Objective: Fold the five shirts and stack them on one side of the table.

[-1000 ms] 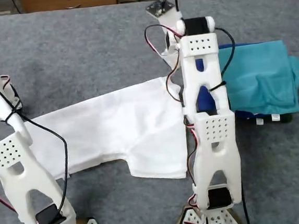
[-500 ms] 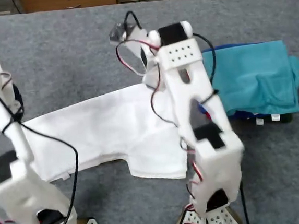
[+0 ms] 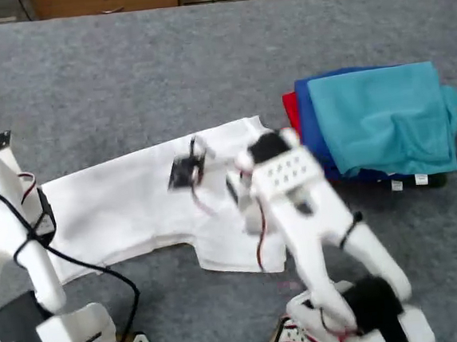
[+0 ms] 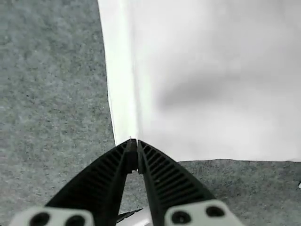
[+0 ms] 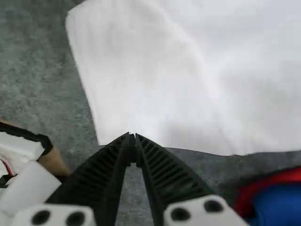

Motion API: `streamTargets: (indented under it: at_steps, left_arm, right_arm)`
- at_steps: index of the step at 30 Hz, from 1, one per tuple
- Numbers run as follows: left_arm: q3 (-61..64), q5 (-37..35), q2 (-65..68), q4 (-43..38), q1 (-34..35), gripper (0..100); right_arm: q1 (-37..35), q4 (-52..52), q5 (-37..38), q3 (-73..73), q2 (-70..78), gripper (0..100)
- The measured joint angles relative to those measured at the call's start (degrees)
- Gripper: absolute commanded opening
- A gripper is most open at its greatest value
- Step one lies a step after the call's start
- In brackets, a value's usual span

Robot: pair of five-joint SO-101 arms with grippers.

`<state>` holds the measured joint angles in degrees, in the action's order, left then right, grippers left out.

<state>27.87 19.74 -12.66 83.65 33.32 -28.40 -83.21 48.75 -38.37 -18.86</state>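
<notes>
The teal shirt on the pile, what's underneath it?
A blue shirt lies under the teal shirt, with a red shirt peeking out beside it. A dark shirt's edge also shows by the white tags.

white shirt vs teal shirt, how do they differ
The white shirt lies spread out wide; the teal shirt is folded compact. The white shirt rests directly on the table; the teal shirt tops a blue shirt and a red shirt. Both lie flat.
</notes>
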Motion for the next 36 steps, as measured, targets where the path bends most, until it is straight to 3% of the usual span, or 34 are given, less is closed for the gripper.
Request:
streamTargets:
  at_steps: [4,9,15,25,36]
  left_arm:
    - [3.43,2.64,-4.40,0.18,0.00,2]
    - [6.42,4.31,-5.63,-3.60,2.99,2]
    - [6.59,5.89,-5.71,-6.68,8.09,2]
    - [6.68,7.74,-5.71,-6.86,8.26,2]
    - [6.68,7.74,-5.71,-6.86,8.26,2]
  right_arm:
    - [-6.42,0.97,0.00,-7.65,-6.15,7.0]
    - [-9.23,6.07,0.00,-13.54,-7.21,19.7]
    - [-9.67,10.46,0.00,-15.30,-3.78,18.6]
    - [-9.85,17.67,0.00,-17.05,4.40,18.6]
    - [-15.12,19.96,-1.23,-19.16,5.27,17.5]
